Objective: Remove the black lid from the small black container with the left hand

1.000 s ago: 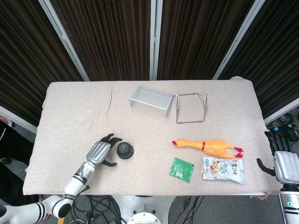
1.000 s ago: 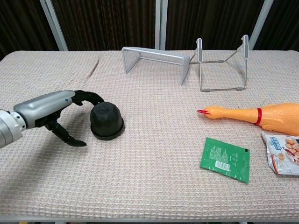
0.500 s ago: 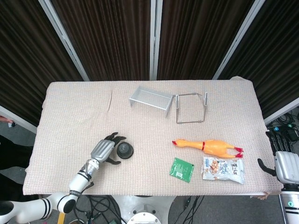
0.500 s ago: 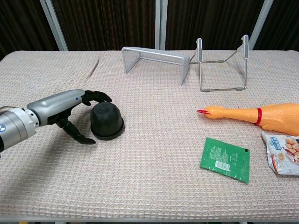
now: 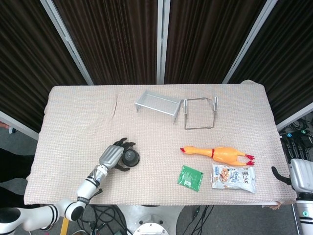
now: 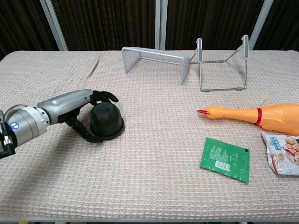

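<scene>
left hand (image 6: 79, 109) fingers spread around black lid (image 6: 105, 113), not yet clamped; close evenly before lifting off small black container (image 6: 108, 131).

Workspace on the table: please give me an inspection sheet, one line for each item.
Surface: table covered with a beige woven cloth, flat.
Job's things: small black container upright near the front left, black lid on it.
Clutter: silver wire shelf, metal stand, rubber chicken, green packet, snack bag.
Hands: left hand cupped around the container, fingers over its top and beside its base; contact not clear. Right hand beside the table's right edge, holding nothing.
Cables: some on the floor below the front edge.
Surroundings: dark curtains behind the table.
</scene>
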